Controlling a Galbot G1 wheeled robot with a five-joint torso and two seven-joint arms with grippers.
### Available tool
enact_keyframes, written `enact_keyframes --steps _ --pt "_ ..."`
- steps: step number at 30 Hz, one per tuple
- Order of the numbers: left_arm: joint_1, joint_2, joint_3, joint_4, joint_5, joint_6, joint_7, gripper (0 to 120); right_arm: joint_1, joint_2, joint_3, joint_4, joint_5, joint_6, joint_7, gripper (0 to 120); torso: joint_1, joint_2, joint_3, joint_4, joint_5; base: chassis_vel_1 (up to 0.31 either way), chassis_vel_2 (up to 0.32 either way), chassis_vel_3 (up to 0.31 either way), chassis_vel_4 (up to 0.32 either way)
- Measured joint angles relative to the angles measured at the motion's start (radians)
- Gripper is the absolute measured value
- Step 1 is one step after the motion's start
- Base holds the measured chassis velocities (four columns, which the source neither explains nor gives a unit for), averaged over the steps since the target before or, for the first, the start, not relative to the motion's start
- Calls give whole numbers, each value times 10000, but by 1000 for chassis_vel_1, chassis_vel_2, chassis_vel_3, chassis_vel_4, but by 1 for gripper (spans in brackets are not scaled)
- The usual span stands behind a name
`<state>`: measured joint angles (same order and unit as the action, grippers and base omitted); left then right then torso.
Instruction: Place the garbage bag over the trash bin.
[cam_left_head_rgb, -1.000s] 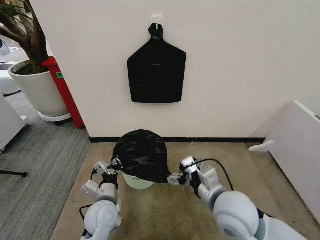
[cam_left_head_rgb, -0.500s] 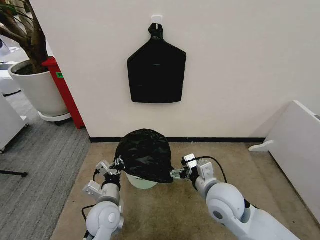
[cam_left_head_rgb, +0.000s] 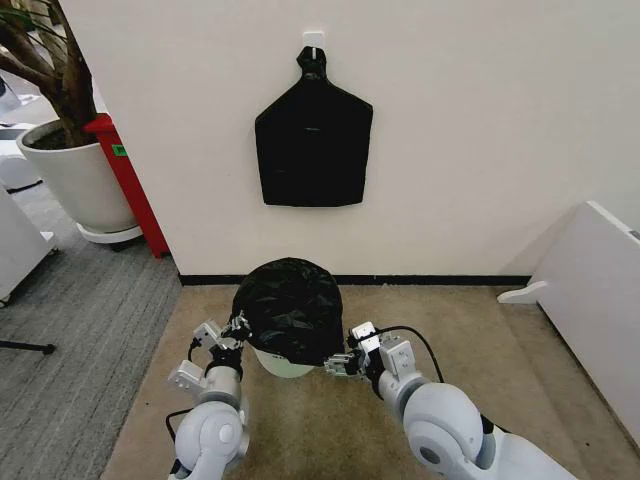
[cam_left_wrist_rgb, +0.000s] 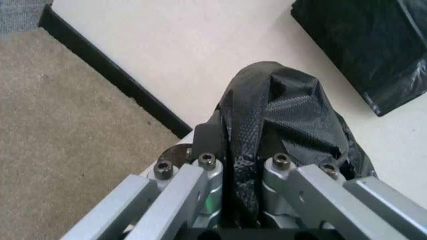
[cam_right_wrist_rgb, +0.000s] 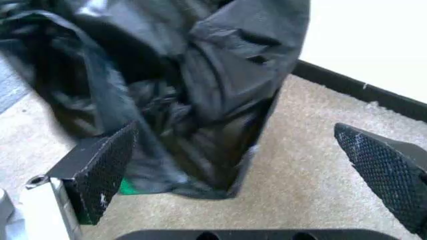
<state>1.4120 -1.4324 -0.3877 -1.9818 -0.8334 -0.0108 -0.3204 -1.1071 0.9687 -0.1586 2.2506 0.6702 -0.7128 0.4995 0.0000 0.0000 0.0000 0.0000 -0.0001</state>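
Garbage bag: I see the garbage bag (cam_left_head_rgb: 287, 310) draped like a dome over the trash bin (cam_left_head_rgb: 277, 364), on the carpeted floor (cam_left_head_rgb: 330, 420) close to the wall's black baseboard (cam_left_head_rgb: 420, 281); only the bin's lower white wall shows under the black film.
Left gripper: my left gripper (cam_left_head_rgb: 237, 327) sits at the bag's left edge, clenched on a fold of the plastic — the left wrist view shows the film pinched between its fingers (cam_left_wrist_rgb: 200, 175).
Right gripper: my right gripper (cam_left_head_rgb: 340, 364) is at the bag's lower right hem, spread wide and holding nothing; in the right wrist view the hem hangs between its two textured pads (cam_right_wrist_rgb: 100, 165), touching neither as far as I can tell.
Step in hand: I judge the covering mostly done — the bag is over the rim, and the work now is at the hem on the right side.
Next move calls for: a light, shallow pinch on thin film that will slip and bunch; any pull should go downward along the bin's wall, not sideways, or the light bin may tip or slide.
Surroundings: a flat black bundle (cam_left_head_rgb: 313, 140) hangs on the wall above, and a large white plant pot (cam_left_head_rgb: 75, 180) stands well apart, far left.
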Motion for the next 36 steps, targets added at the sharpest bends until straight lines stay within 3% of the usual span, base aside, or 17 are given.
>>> enact_keyframes --steps 16,24,30,36 --pt "52 -117 57 -217 -81 -46 -21 5 -639 191 -422 -439 -952 155 -299 100 0 0 0 0 2 0 0 0 0" --pt "29 -20 -44 -106 -87 -78 -22 5 -791 33 145 553 -992 124 -367 100 0 0 0 -1 1 0 0 0 0" --pt "4 -38 23 -5 -22 -80 -22 5 -412 -88 485 1131 -1607 350 -844 100 0 0 0 -2 0 0 0 0 0" --pt "-1 -79 168 26 57 -82 -22 5 319 -213 -231 579 -1982 750 -1491 100 0 0 0 0 1 0 0 0 0"
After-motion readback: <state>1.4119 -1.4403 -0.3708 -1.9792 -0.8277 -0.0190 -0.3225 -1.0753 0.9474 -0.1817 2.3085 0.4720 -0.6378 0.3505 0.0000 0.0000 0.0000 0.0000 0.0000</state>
